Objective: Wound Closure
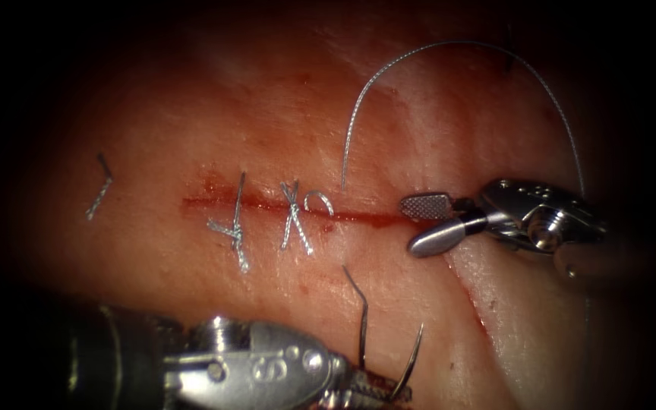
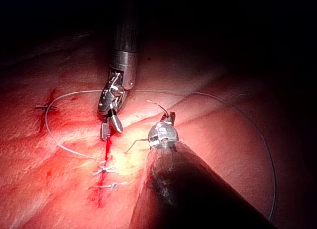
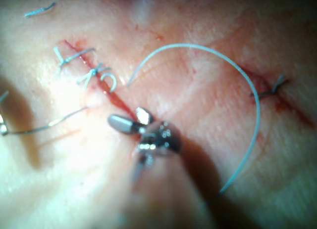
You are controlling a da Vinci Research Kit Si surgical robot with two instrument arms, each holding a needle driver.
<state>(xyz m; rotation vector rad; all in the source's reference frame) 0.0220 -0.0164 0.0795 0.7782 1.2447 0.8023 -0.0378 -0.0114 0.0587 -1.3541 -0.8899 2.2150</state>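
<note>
My left hand is pressed together on the curved steel needle, pinched near mid-curve, its point tilted up, clear of the tissue below the cut. My right hand is spread, holding nothing, its cross-hatched pad over the cut's right end. Braided thread arcs above the moist, glistening tissue; two knotted stitches cross the cut.

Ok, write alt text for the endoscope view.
The left arm's steel tool grips the thin curved needle near mid-curve, clear of the pink tissue. The right arm's tool hangs open, empty, at the red cut, beside two grey knotted stitches.
</note>
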